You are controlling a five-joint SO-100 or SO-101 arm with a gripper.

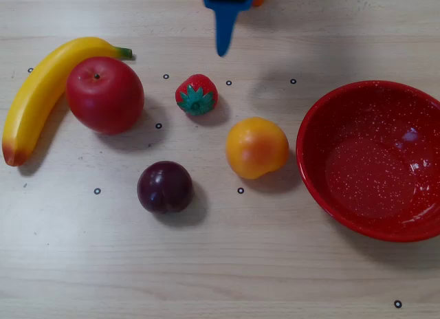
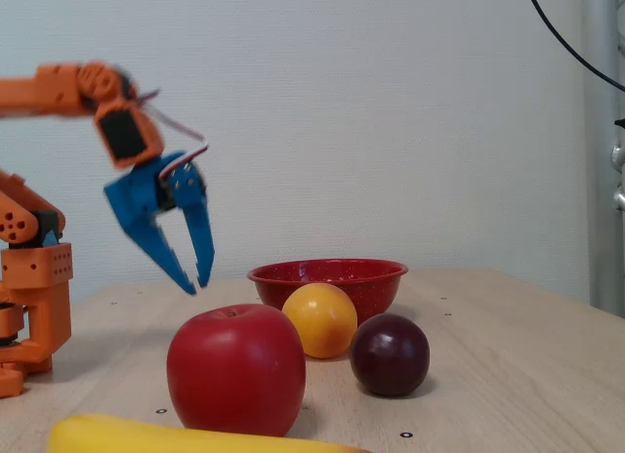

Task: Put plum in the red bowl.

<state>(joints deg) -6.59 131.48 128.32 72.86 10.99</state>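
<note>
Flanking the plum (image 1: 165,187): apple (image 1: 104,94), strawberry (image 1: 196,94), orange (image 1: 257,148).

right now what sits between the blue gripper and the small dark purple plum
In the overhead view, the small red strawberry with green leaves lies roughly between the blue gripper and the dark purple plum; otherwise only bare wooden table.

Overhead view: red bowl (image 1: 323,137) cropped at the right frame edge; gripper (image 1: 223,49) mostly cut off at the top. Fixed view: banana (image 2: 176,436) clipped at the bottom edge, orange (image 2: 327,311) partly hidden behind apple (image 2: 234,367), strawberry fully hidden.
</note>
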